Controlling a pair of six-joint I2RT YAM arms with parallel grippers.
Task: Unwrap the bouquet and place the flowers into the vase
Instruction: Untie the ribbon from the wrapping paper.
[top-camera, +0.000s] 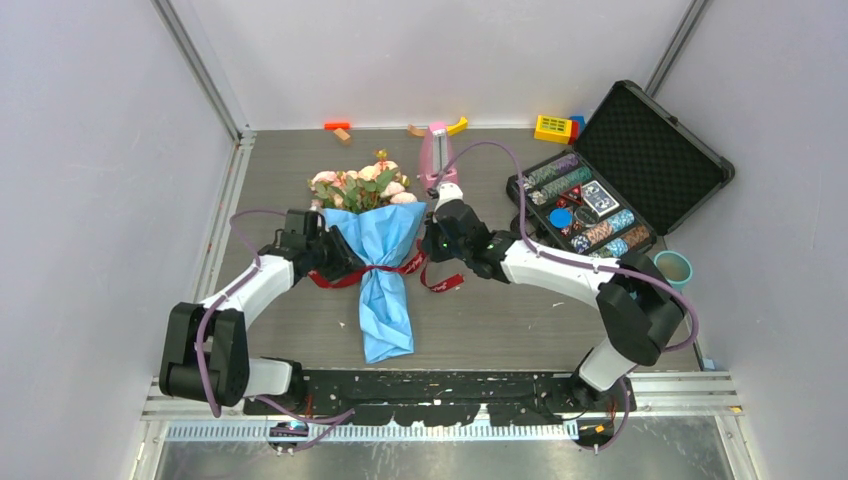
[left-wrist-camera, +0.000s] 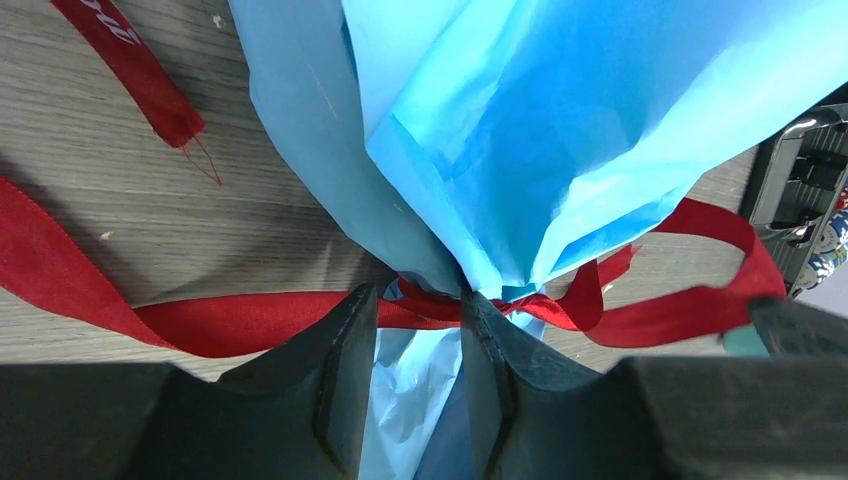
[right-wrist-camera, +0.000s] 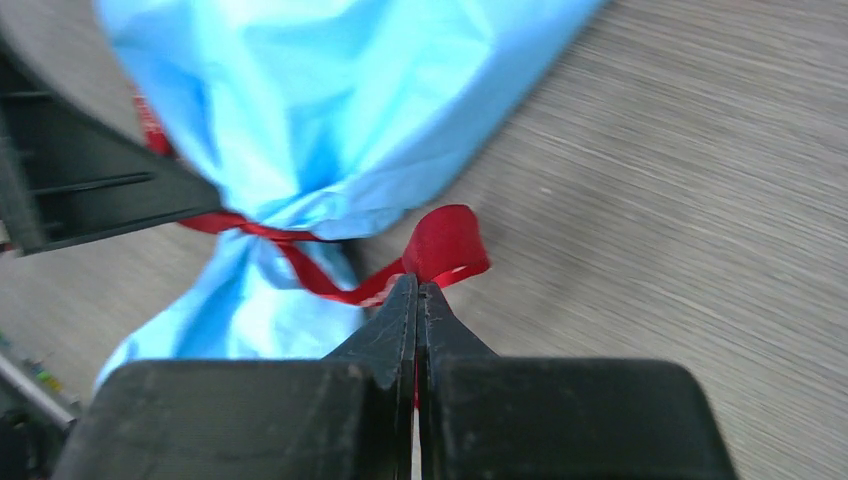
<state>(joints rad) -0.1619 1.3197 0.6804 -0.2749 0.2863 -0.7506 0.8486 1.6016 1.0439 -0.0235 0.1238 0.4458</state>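
The left claw (left-wrist-camera: 418, 300) is about a third open. Both fingers sit at the left side of the thin neck of the bouquet (top-camera: 385, 270), right where the ribbon (left-wrist-camera: 250, 322) is tied. Blue paper (left-wrist-camera: 520, 130) fills the gap between the fingers, and their tips touch the ribbon. I cannot tell if the claw is squeezing the paper.

The right claw (right-wrist-camera: 417, 292) is shut tight. It pinches a loop of the red ribbon at its tips, just beside the tied neck on the other side from the left claw.

The bouquet lies flat on the table (top-camera: 480, 320), between the two arms. Its flowers (top-camera: 360, 185) point to the far side and the paper tail points to the near edge. One loose end of ribbon lies on the table near the right claw.

The vase (top-camera: 672, 267) stands upright far off to the right, next to the open black case (top-camera: 650, 150). It is well apart from the bouquet.

The ribbon has small white writing on it. In the left wrist view a few letters show on a loose end at the top left, but they are too small and cut off to read. In the right wrist view there are only white specks on the loop.
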